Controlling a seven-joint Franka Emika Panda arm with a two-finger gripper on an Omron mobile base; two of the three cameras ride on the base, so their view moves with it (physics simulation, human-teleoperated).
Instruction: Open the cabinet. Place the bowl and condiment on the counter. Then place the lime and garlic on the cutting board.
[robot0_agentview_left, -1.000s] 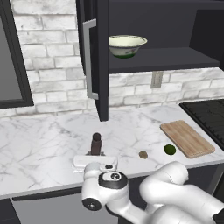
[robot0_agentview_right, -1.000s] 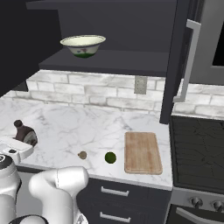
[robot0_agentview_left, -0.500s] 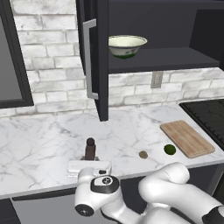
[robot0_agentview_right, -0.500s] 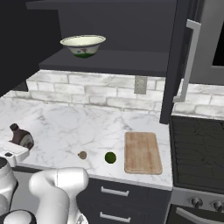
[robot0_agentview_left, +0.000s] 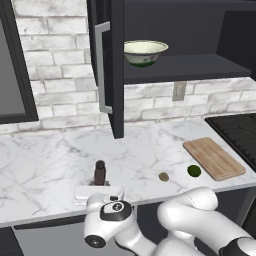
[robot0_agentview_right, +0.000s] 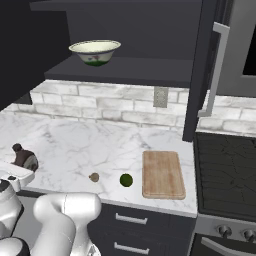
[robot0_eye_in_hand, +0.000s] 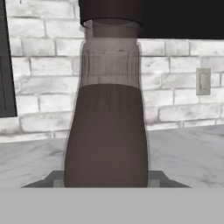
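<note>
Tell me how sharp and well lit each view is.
Left base view: even flat light, bowl crisp on the dark shelf. Right base view: cabinet interior dim, lime casts a faint shadow. Hand view: condiment looms close, slightly soft.

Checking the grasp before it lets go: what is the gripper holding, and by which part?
The gripper holds the small dark-brown condiment bottle low on its body, its fingers at either side of the base, just above the white marble counter.

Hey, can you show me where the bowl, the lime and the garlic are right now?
bowl (robot0_agentview_left: 145, 52), left base view, on its cream outer wall.
lime (robot0_agentview_left: 194, 171), left base view, middle of the green ball.
garlic (robot0_agentview_right: 94, 177), right base view, middle of the tan lump.
</note>
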